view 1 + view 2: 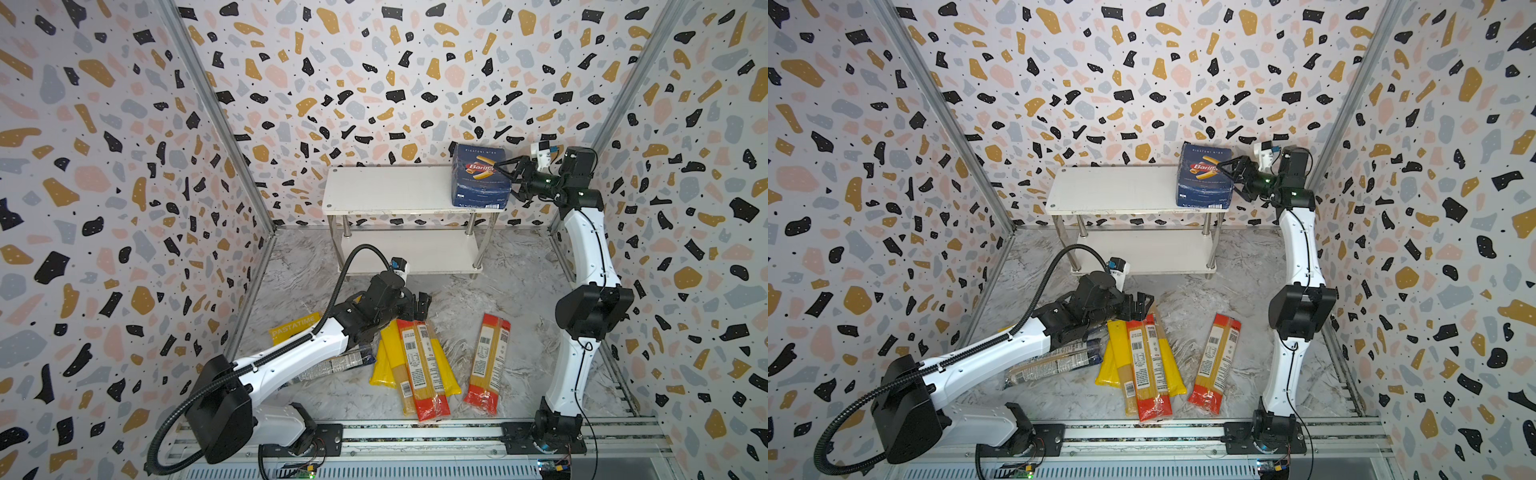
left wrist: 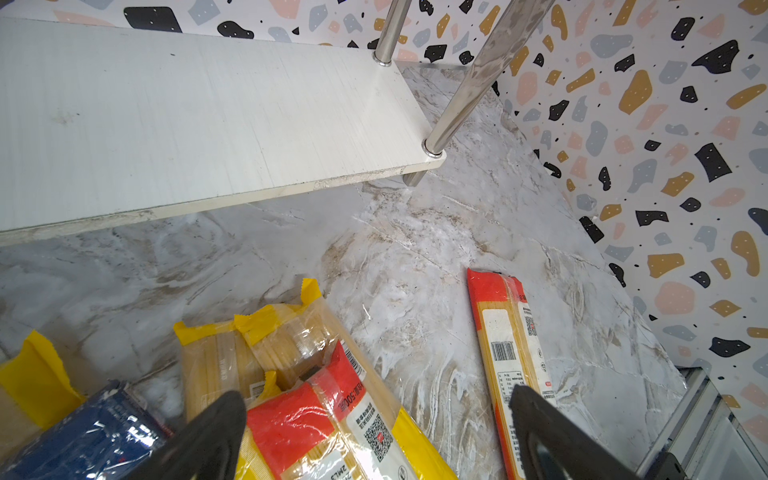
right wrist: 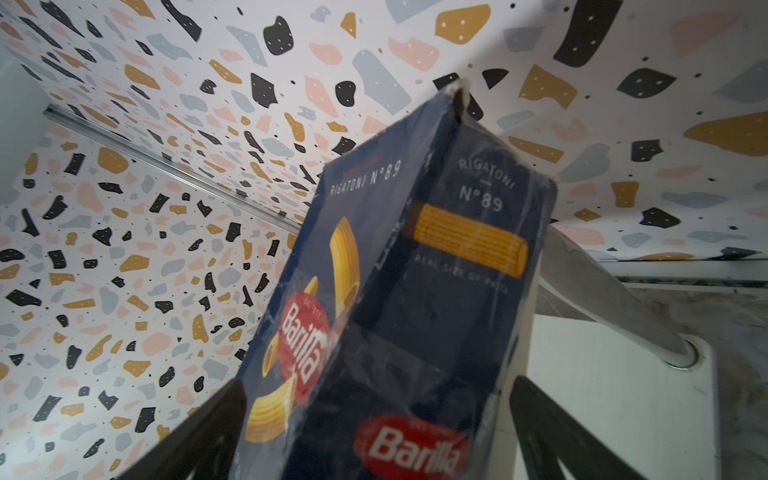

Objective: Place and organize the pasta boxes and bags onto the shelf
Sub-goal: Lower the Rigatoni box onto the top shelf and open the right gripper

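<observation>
While the right pincer (image 1: 508, 180) sat with jaws spread wide either side of the rigatoni box (image 1: 478, 178), not pinching it as far as I could tell, the box stood upright on its own at the right end of the shelf (image 1: 386, 189) top board. I read that as the release step of the box placement. The next move probably called for backing straight out without clipping the box, since it sat near the board's end and could tip. The left pincer (image 1: 417, 305) was also wide and empty, hovering over the bag heap, so a bag pick looked due. All the bags lay on the bench (image 1: 511, 291): red-ended bags (image 1: 424, 374) across yellow bags (image 1: 386, 365), another red-ended one (image 1: 488, 365) apart to the right, a PASTATIME bag (image 1: 291, 332) and a clear blue-ended bag (image 1: 332, 365) under the left arm. The lower board (image 1: 415, 253) was bare. The bench was marble-look, the walls (image 1: 374, 62) terrazzo-print.
</observation>
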Motion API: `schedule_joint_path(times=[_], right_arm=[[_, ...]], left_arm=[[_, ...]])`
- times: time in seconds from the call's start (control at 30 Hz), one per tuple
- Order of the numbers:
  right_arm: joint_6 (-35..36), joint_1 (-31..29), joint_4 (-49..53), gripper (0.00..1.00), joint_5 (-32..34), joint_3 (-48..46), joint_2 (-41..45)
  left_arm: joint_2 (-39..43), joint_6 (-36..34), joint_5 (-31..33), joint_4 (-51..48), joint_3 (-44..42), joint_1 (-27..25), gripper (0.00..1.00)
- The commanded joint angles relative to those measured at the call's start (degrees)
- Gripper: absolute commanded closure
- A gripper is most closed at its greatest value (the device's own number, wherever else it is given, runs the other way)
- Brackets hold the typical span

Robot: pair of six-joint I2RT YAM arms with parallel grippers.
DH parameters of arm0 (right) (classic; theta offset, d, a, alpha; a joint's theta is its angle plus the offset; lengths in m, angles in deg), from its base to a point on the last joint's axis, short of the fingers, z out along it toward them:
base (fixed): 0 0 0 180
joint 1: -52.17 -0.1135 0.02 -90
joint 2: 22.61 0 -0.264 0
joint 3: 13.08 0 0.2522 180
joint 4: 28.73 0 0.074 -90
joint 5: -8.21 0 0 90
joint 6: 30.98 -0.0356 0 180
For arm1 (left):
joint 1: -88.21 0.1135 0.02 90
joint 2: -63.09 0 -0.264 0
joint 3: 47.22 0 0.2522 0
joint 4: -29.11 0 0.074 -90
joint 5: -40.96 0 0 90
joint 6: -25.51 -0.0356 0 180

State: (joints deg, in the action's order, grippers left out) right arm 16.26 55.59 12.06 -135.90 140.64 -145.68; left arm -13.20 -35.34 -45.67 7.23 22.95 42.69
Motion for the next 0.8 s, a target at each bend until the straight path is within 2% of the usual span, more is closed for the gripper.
schedule_joint_path(times=[0.0, 0.3, 0.47, 0.77], right_arm=[[5.29, 0.25, 4.80, 0.01, 3.43, 4.09, 2.99], [12.61, -0.08, 10.63, 0.00, 11.00, 4.63, 4.67], [14.26, -0.86, 10.85, 0.10, 11.72, 4.48, 5.44], [13.50, -2.72, 5.91, 0.12, 7.69, 3.20, 5.74]], left_arm=[[0.77, -0.67, -0.54, 0.56, 1.49, -0.29, 0.00], [0.27, -0.62, -0.65, 0.21, 2.28, -0.29, 0.00], [0.31, -0.45, -0.39, 0.01, 2.46, -0.33, 0.01], [2.05, -0.95, 1.52, -1.60, 2.08, -0.34, 0.00]])
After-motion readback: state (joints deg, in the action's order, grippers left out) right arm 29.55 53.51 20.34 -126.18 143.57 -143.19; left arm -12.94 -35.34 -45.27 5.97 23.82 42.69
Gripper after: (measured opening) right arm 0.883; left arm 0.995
